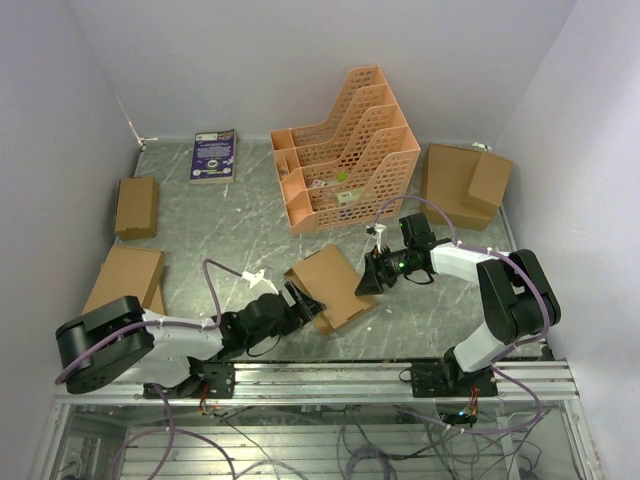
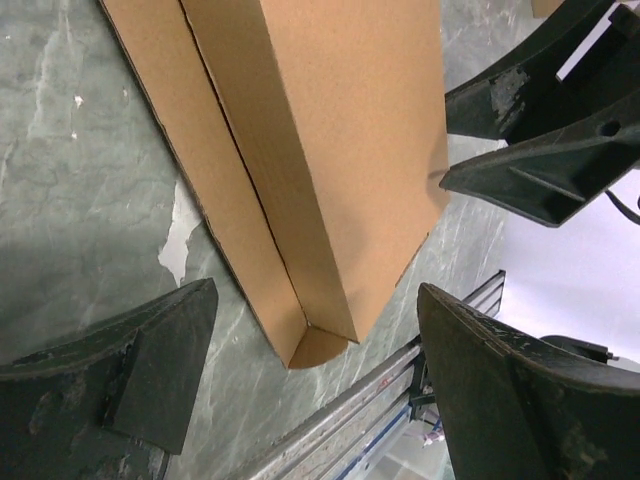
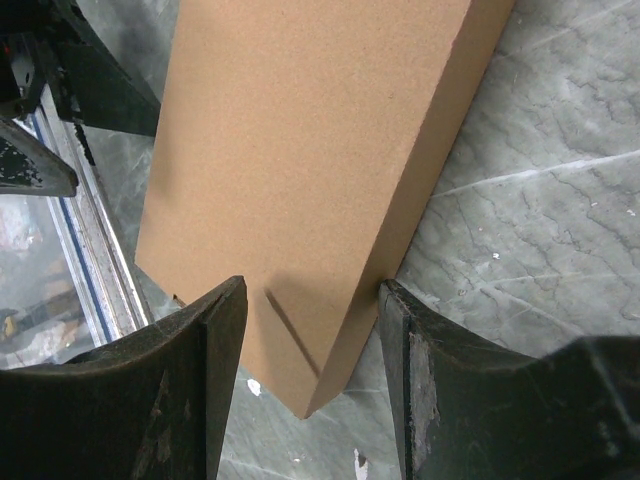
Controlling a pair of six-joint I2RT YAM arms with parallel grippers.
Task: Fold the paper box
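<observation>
The paper box (image 1: 332,283) lies folded into a shallow brown cardboard box on the grey table between both grippers. My left gripper (image 1: 298,300) is open at its near-left corner. In the left wrist view the box (image 2: 330,130) shows a side wall and a rounded tab at that corner, just ahead of the open left gripper (image 2: 315,350), not touching it. My right gripper (image 1: 372,276) is at the box's right edge. In the right wrist view the box (image 3: 300,160) has its corner between the open fingers of the right gripper (image 3: 310,370); the right finger (image 3: 430,370) touches the side wall.
An orange lattice file rack (image 1: 345,150) stands behind the box. A purple booklet (image 1: 214,155) lies at the back left. Ready-made cardboard boxes sit at the left (image 1: 136,206) (image 1: 125,280) and back right (image 1: 465,182). An aluminium rail (image 1: 320,378) runs along the near edge.
</observation>
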